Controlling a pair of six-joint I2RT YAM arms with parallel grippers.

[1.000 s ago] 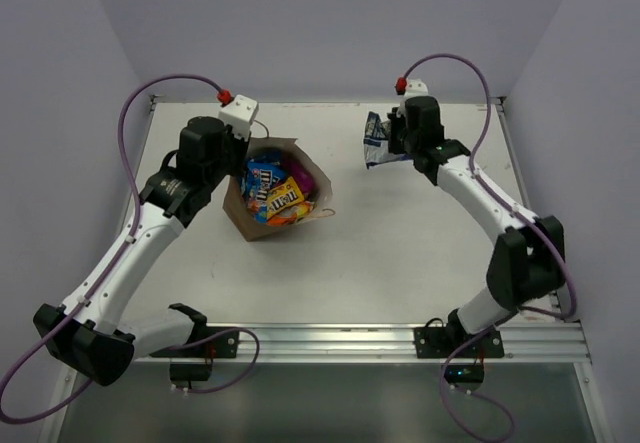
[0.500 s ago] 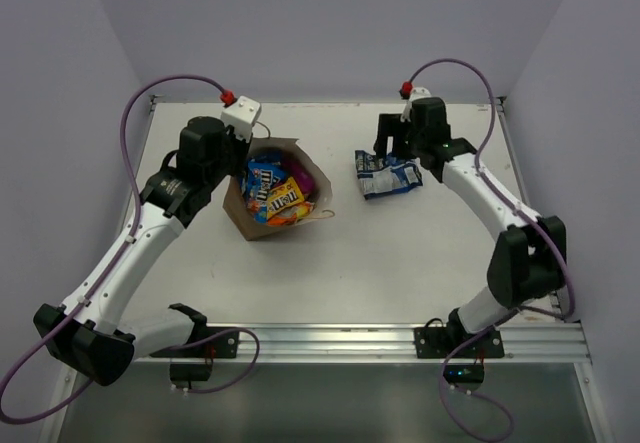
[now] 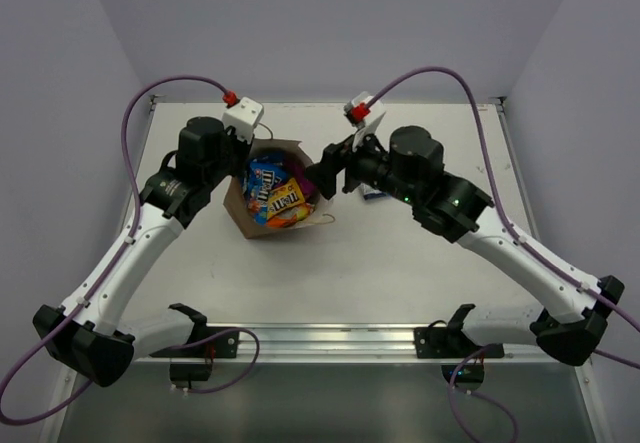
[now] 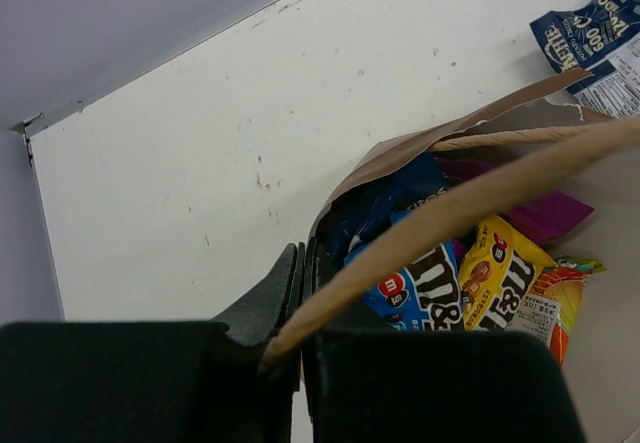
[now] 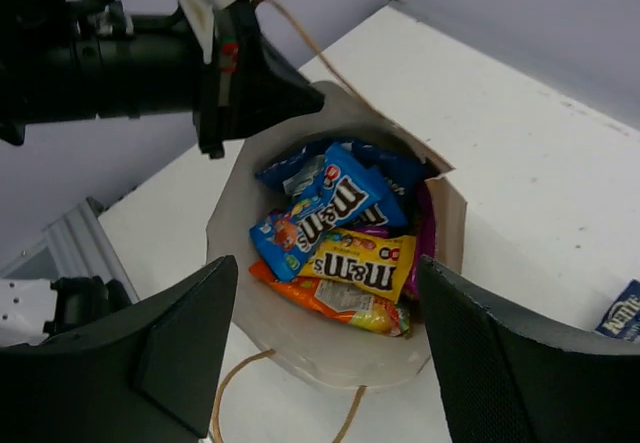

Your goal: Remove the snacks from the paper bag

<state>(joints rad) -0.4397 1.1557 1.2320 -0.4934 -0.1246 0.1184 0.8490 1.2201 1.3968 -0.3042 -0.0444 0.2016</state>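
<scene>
The brown paper bag lies open on the table's left half. Inside it are snacks: a blue packet, a yellow packet, an orange packet and a magenta pouch. My left gripper is shut on the bag's back rim, holding the mouth open. Just above the bag's right side, my right gripper is open with nothing between its fingers. A blue chip bag lies on the table right of the bag, mostly hidden by the right arm in the top view.
The bag's paper string handle sticks out in the air from the rim. A metal rail runs along the near edge, and walls close the back and sides.
My right gripper let go of the blue chip bag at the back right and opened. It then swung left to hover over the paper bag's mouth. The left gripper has not moved.
</scene>
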